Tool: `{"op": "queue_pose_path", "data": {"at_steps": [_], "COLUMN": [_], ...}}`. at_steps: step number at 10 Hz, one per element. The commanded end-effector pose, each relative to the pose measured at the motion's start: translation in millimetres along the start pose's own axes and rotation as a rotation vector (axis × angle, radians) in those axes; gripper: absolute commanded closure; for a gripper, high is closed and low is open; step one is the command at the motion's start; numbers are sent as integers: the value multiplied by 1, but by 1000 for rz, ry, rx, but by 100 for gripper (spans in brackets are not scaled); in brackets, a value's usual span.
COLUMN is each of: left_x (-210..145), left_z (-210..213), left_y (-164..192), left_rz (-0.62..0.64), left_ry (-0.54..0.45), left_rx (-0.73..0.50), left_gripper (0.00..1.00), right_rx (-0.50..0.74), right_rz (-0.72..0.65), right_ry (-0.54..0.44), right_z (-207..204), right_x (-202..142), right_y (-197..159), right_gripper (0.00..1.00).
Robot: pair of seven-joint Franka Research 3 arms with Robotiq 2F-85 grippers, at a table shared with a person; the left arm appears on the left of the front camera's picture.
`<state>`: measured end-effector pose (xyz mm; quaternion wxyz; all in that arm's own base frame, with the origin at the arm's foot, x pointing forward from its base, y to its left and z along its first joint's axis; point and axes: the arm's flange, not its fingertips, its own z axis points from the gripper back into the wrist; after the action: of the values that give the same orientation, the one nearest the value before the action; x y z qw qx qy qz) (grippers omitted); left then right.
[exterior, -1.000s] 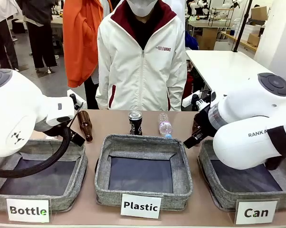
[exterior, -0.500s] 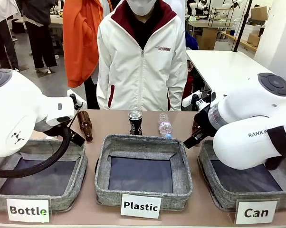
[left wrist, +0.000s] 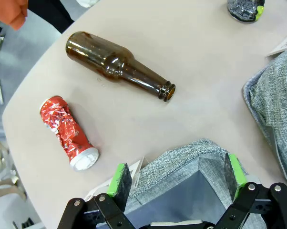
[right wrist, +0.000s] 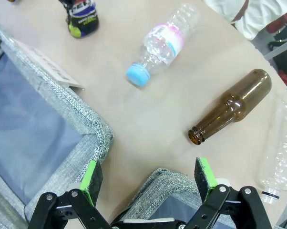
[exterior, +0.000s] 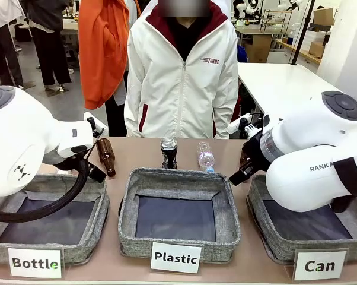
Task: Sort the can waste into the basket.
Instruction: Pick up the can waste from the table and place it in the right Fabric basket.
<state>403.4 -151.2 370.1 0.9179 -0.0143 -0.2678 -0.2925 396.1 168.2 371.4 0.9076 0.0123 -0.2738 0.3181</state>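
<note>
A black can (exterior: 169, 153) with a silver top stands upright at the table's far middle, behind the middle basket; it also appears as the black can (left wrist: 246, 9) and the black can (right wrist: 81, 16) in the wrist views. A crushed red can (left wrist: 67, 132) lies on its side on the table beyond my left gripper (left wrist: 177, 175), which is open and holds nothing. The grey basket (exterior: 263, 236) labelled "Can" (exterior: 319, 265) sits at the front right. My right gripper (right wrist: 148, 176) hangs open over its far corner (right wrist: 165, 183), with nothing between its fingers.
The "Plastic" basket (exterior: 131, 231) stands in the middle and the "Bottle" basket (exterior: 98, 228) at the left. A brown bottle (left wrist: 117, 64), another brown bottle (right wrist: 231, 107) and a clear plastic bottle (right wrist: 160, 43) lie on the table. A person in a white jacket (exterior: 181, 83) stands at the far side.
The person has shifted slightly to the right. Neither arm has moved, and both grippers have stayed open.
</note>
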Motion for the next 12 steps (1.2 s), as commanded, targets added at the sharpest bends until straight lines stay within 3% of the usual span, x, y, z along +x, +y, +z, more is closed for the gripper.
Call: {"op": "queue_pose_path", "data": {"at_steps": [1, 3, 4, 5, 6, 7, 8, 10, 12], "left_x": [0, 0, 6, 12, 10, -6, -32, -102, -183], "left_z": [0, 0, 38, 81, 117, 142, 161, 181, 176], "left_y": [0, 0, -4, -7, 1, 15, 45, 110, 167], "left_rz": [0, 0, -36, 24, 64, 120, 149, 368, 642], "left_ry": [0, 0, 8, -16, -33, -55, -99, -283, -474], "left_rx": [0, 0, -295, -559, -729, -809, -913, -915, -909], "left_gripper": [0, 0, 0, 0, 0, 0, 0, 0, 0], "right_rx": [0, 0, 108, 153, 377, 599, 735, 885, 956], "right_rz": [-1, 0, -32, -204, -295, -381, -480, -669, -896], "right_ry": [-1, 0, 2, -52, -71, -97, -186, -349, -532], "right_z": [0, 0, 43, 87, 131, 164, 186, 199, 191], "right_x": [0, 0, 9, 17, 13, -5, -34, -107, -186], "right_y": [0, 0, 1, 3, -4, -21, -49, -104, -154], "right_gripper": [0, 0, 0, 0, 0, 0, 0, 0, 0]}}
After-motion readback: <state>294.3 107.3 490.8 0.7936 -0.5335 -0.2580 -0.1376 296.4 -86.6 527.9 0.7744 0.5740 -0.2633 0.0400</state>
